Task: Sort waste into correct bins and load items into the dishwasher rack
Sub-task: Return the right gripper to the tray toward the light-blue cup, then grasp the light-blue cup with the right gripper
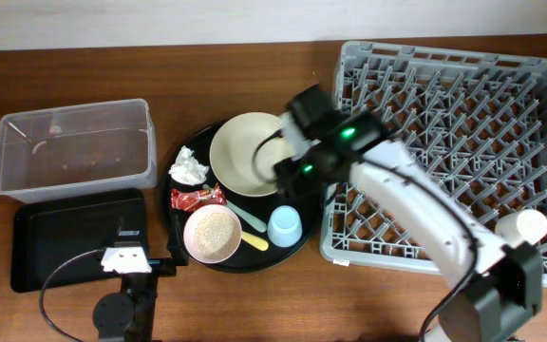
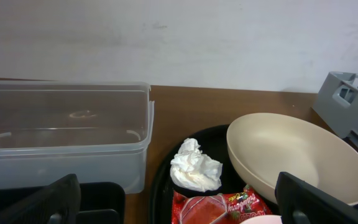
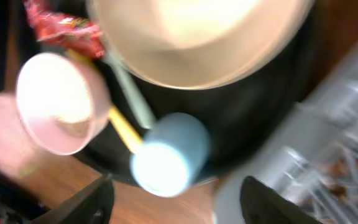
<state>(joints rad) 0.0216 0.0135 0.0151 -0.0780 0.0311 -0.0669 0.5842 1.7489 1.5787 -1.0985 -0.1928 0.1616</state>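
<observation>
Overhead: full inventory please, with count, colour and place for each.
rack: 1, grey, right side
white cup: 1, white, rack's near right corner
tub: 1, clear, far left
black tray: 1, black, rectangular, in front of tub
round tray: 1, black, between tub and rack
plate: 1, cream, round tray, far side
tissue: 1, white, left of plate
wrapper: 1, red, just in front of tissue
small bowl: 1, pinkish, round tray, near edge
grains: 1 heap, white, in small bowl
blue cup: 1, light blue, round tray, near right
yellow spoon: 1, yellow, between small bowl and blue cup
mint spoon: 1, mint, beside yellow spoon
left gripper: open, raised, by black tray
right gripper: open, above round tray
</observation>
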